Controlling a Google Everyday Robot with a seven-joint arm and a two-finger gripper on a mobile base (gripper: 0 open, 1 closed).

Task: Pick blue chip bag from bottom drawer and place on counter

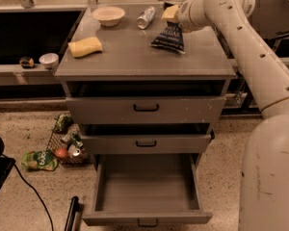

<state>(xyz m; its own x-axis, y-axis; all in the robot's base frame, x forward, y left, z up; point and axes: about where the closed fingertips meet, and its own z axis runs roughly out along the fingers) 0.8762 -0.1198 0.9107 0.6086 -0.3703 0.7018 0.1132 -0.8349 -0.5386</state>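
Looks like the placing step, nearly wrapped up. Bottom drawer (147, 189) pulled open down low, bare inside, so nothing left to fetch. Up on the counter (130, 61), past the can (146, 17), blue chip bag (168, 36) at the right rear: lower edge touching the top, narrow end running up into the pincer (170, 14), now open by the look of things. To finish well: lift straight up and back. Keep clear of that can just left.

Materials, left to right: squishy yellow sponge (85, 46), blocky and matte; shallow white bowl (109, 15), smooth and hard; shiny can on its side, round, probably keen to roll; crinkly navy bag, pale lettering, floppy, likely to slump once released. Counter flat grey metal, smooth, probably a bit slick.
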